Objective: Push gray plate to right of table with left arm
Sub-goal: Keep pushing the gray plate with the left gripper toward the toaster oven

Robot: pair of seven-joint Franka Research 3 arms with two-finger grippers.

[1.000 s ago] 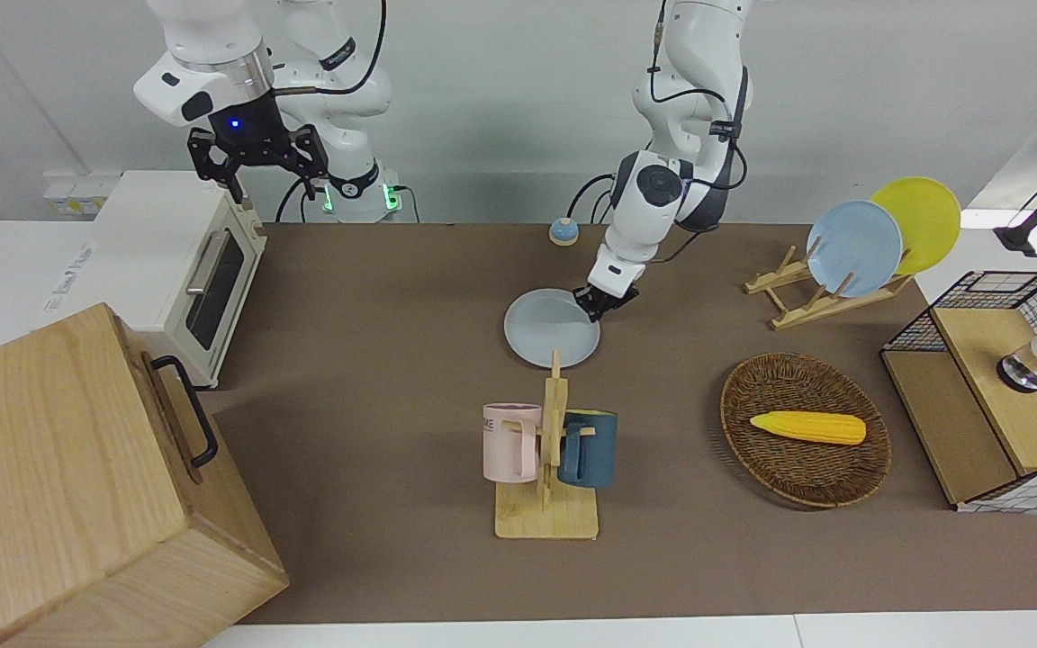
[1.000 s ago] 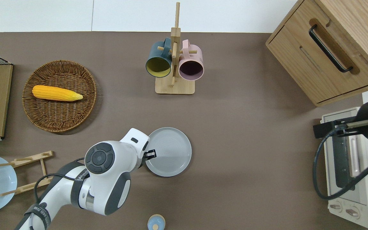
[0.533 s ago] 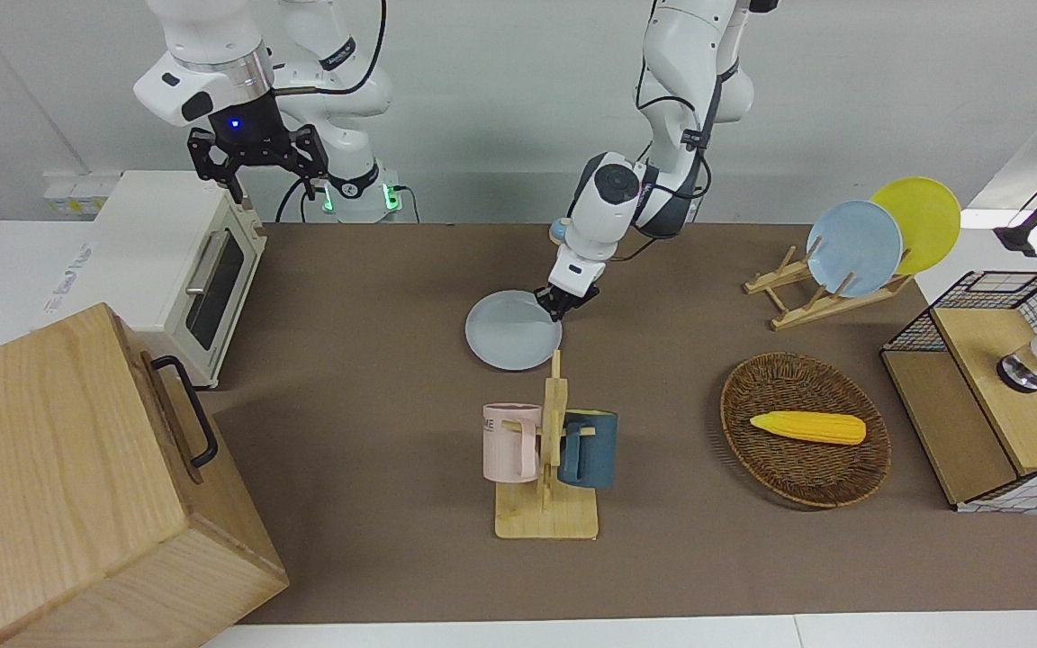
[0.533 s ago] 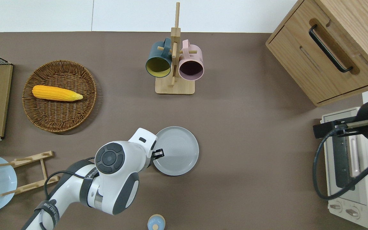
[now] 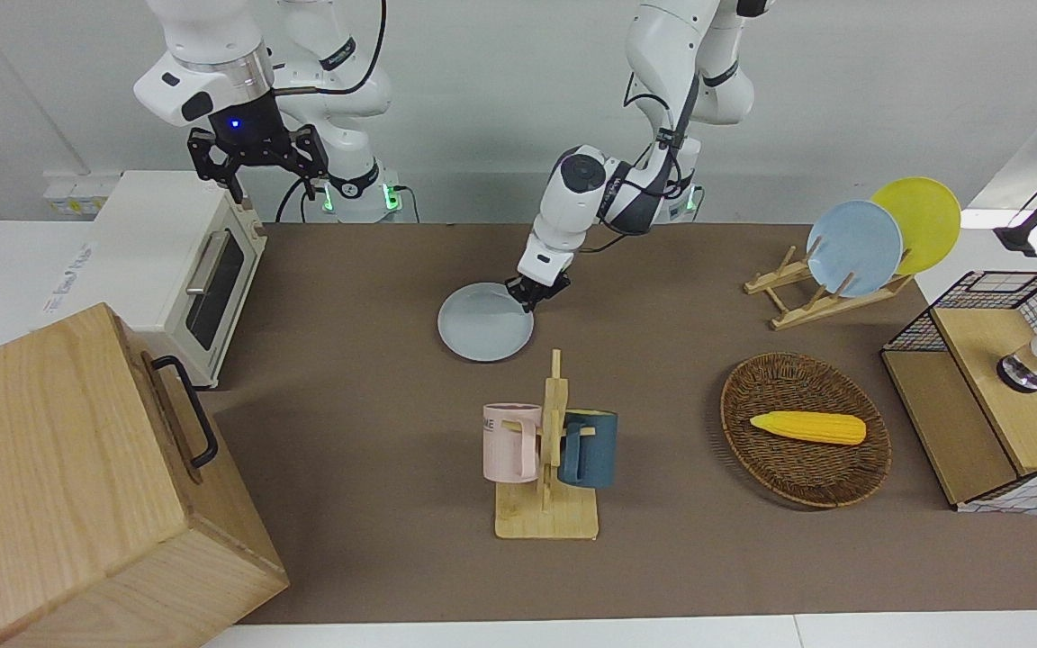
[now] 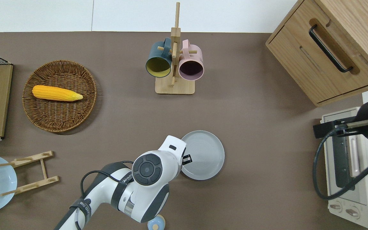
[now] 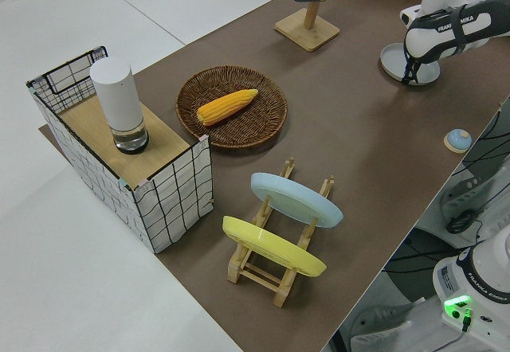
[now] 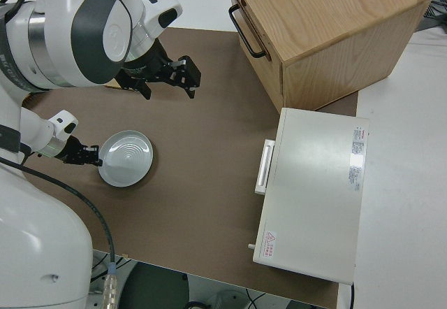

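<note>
The gray plate (image 6: 207, 153) (image 5: 482, 326) lies flat on the brown table (image 6: 267, 143), nearer to the robots than the mug rack. My left gripper (image 6: 186, 158) (image 5: 530, 293) is low and shut, its tips resting just inside the plate's rim on the side toward the left arm's end. The same contact shows in the left side view, with the gripper (image 7: 412, 77) against the plate (image 7: 398, 57). In the right side view the plate (image 8: 127, 157) sits mid-table. My right gripper (image 5: 253, 160) is parked and open.
A wooden rack with a teal and a pink mug (image 6: 174, 64) stands farther from the robots than the plate. A wooden cabinet (image 6: 327, 48) and a toaster oven (image 6: 350, 166) fill the right arm's end. A wicker basket with corn (image 6: 59, 95) and a plate rack (image 5: 829, 292) sit toward the left arm's end.
The left gripper has slid the gray plate across the table toward the right arm's end, staying on its rim. The right arm has not moved.
</note>
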